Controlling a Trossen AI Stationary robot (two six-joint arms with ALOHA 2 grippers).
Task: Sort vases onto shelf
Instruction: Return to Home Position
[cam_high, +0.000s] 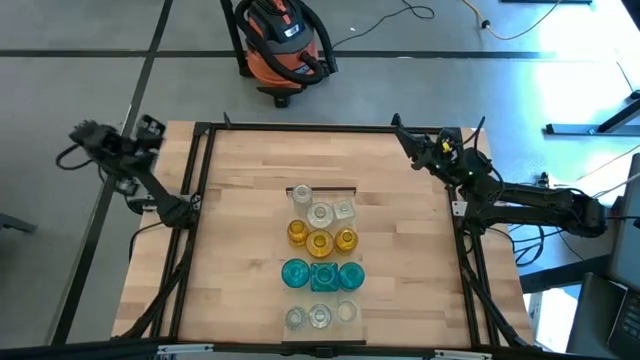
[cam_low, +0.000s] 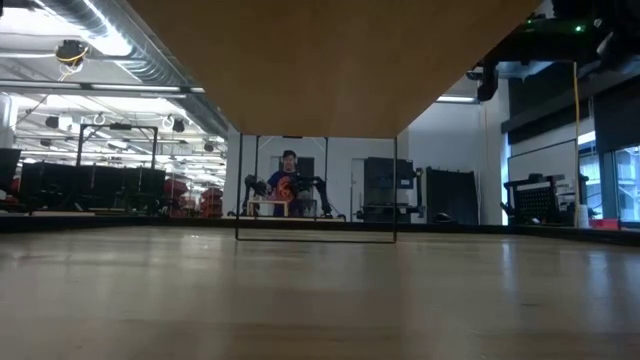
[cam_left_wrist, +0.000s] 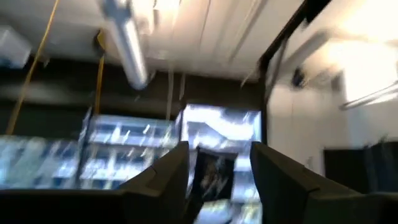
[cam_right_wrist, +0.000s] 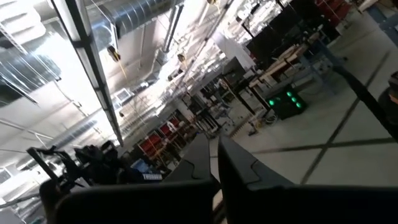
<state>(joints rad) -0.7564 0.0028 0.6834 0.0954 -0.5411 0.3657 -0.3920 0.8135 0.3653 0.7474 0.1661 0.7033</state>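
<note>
Several small glass vases stand upright on their bases in rows down the middle of the table: clear ones (cam_high: 321, 212) farthest, then amber (cam_high: 320, 241), then teal (cam_high: 323, 275), and clear again (cam_high: 319, 316) nearest. They sit on the pale shelf; its black bar (cam_high: 322, 187) shows at the far end and its underside (cam_low: 330, 60) in the low view. My left gripper (cam_high: 150, 126) (cam_left_wrist: 219, 168) is drawn back off the table's far left corner, open and tilted up at the room. My right gripper (cam_high: 405, 135) (cam_right_wrist: 214, 152) hangs shut by the far right corner, with nothing in it.
Black frame rails (cam_high: 300, 127) run round the tabletop. An orange shop vacuum (cam_high: 283, 45) stands on the floor beyond the far edge. A person (cam_low: 288, 175) is far off in the room. Bare wood (cam_high: 230, 230) lies on both sides of the vase rows.
</note>
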